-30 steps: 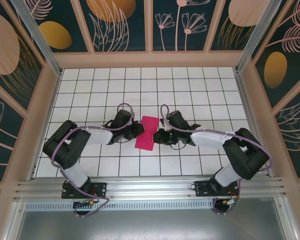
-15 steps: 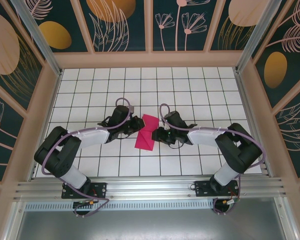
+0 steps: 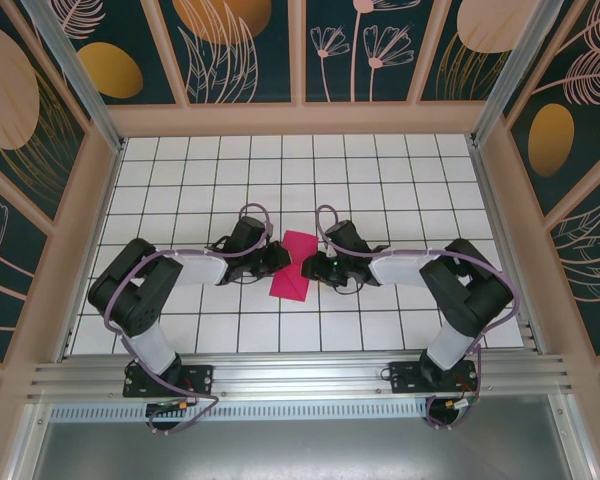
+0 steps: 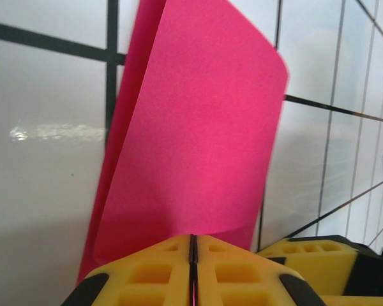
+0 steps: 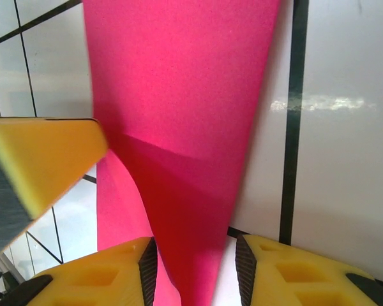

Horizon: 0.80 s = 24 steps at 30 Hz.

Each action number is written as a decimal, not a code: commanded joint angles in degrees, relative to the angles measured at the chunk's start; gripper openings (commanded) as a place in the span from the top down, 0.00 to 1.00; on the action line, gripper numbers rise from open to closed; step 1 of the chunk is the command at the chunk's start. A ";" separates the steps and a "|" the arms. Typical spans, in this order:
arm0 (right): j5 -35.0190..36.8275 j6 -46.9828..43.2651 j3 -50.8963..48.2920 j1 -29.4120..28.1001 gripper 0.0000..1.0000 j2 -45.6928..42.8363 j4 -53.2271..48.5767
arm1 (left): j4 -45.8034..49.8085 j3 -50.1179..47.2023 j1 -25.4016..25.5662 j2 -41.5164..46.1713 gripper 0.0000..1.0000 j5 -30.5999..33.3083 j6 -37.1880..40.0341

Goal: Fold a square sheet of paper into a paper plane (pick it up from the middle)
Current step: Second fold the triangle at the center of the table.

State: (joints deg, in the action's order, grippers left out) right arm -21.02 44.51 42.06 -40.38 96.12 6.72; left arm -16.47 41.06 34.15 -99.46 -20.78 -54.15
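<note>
Top external check: sheet doubled once, dart not yet formed

Position. The square sheet of paper point(image 3: 292, 265) lies as a narrow doubled strip, slightly slanted, with the left gripper point(image 3: 276, 258) at its left long edge and the right gripper point(image 3: 310, 268) at its right long edge.

Grip. Left wrist view: the fingers are clenched together with a thin pink line of paper caught between them, so this side is grasping the sheet. Right wrist view: the jaws stand apart with the paper running between them, untouched on either side, so this side is released.

Progress. One centre fold appears made. The upper layer rises in a curve off the lower one, so the crease is judged unpressed. No pointed nose and no wing folds are visible; most of the task remains.

Edges and room. The strip's far corner is rounded upward rather than flat. The white grid table point(image 3: 380, 190) is open tile on every side of the sheet, and the enclosure walls point(image 3: 90, 220) are well apart from it. The tight spot is across the sheet itself, where the two grippers stand near each other.
</note>
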 commanded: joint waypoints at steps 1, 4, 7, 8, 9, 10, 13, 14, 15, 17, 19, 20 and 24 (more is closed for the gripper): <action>-0.24 1.57 1.08 0.30 0.60 1.17 2.59 | -0.28 1.11 0.03 -1.67 0.90 -0.58 1.52; -0.19 1.87 1.18 0.30 0.60 1.29 2.72 | -0.32 0.75 0.00 -2.07 0.90 -0.55 1.50; 0.01 2.24 1.25 0.38 0.60 1.68 2.70 | -0.35 0.51 0.03 -2.04 0.90 -0.42 1.46; 0.05 2.40 1.34 0.39 0.60 1.79 2.54 | -0.32 0.31 -0.03 -1.93 0.90 -0.41 1.42; 0.48 2.67 1.35 0.41 0.60 1.75 2.14 | -0.17 0.36 0.04 -1.94 0.90 -0.32 1.42; 1.15 2.85 1.21 0.39 0.60 1.41 2.06 | -0.09 0.25 -0.03 -1.91 0.90 -0.23 1.50; 2.59 3.63 0.02 0.69 0.59 0.30 2.26 | 0.17 0.19 0.03 -1.88 0.90 -0.05 1.59; 1.94 3.81 -0.21 1.02 0.59 0.36 2.59 | 0.12 0.09 -0.03 -1.80 0.90 -0.05 1.51; 0.93 3.82 -0.18 1.18 0.59 0.76 2.98 | 0.04 -0.01 0.00 -1.72 0.90 0.03 1.42; 0.43 4.31 -0.16 1.10 0.59 1.30 3.40 | -0.10 -0.02 0.01 -1.72 0.90 0.12 1.32; -0.78 5.25 -0.95 1.09 0.60 1.42 5.47 | -0.08 0.09 0.02 -1.88 0.90 -0.05 1.34; -1.04 5.70 -1.17 1.09 0.60 1.56 6.08 | -0.07 0.14 -0.01 -1.88 0.90 0.04 1.32; -1.55 6.69 -1.32 1.09 0.61 2.08 7.25 | -0.08 0.32 -0.01 -1.70 0.90 -0.05 1.14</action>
State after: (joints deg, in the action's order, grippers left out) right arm -21.10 49.52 41.39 -39.51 96.82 11.16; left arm -16.49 41.06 34.15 -100.99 -20.75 -54.04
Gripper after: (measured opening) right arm 0.394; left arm 0.098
